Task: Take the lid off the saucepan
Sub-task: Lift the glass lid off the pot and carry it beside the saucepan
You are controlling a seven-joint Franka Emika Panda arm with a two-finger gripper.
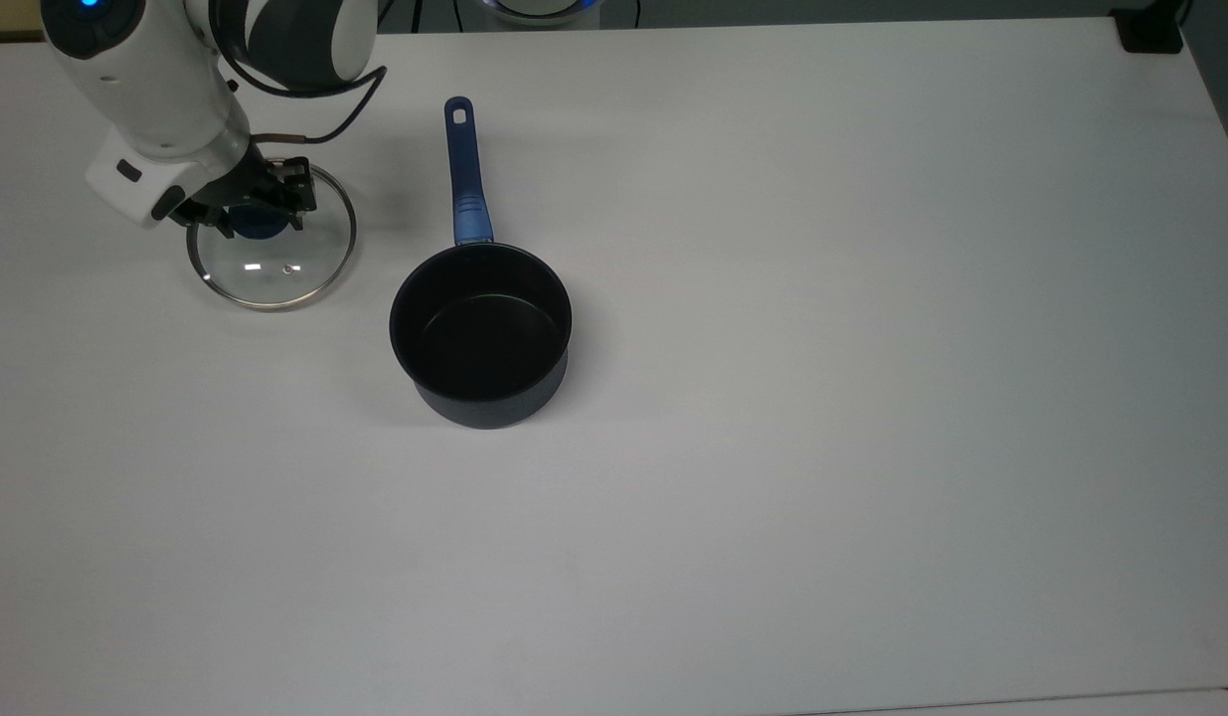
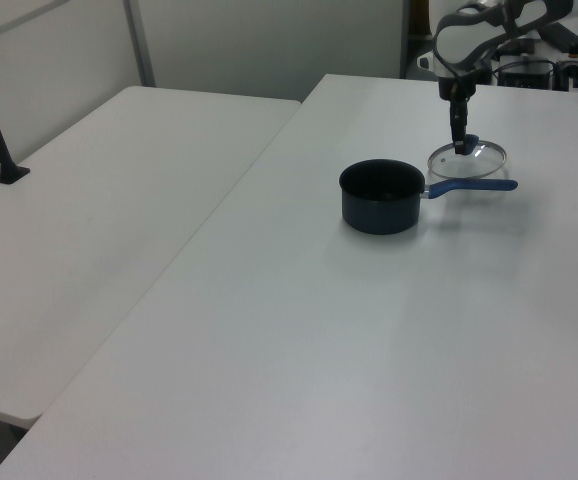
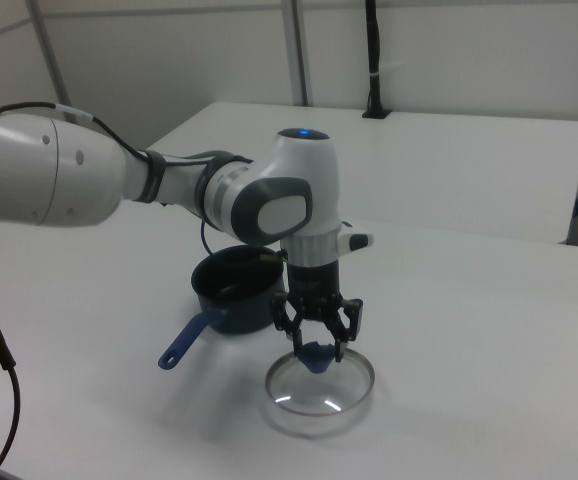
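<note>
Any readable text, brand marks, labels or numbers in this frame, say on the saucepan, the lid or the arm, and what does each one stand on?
None can be read.
The saucepan: no marking visible on its body or handle.
The lid: plain glass and knob, no text.
The gripper and the arm: no legible label or number.
The table: bare, no signs.

Lid (image 1: 271,257) knob half hidden under gripper (image 1: 246,211) in top view; arm cut by frame edge.

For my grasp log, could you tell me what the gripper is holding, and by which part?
The gripper holds the lid by its blue knob, jaws closed on either side.
</note>
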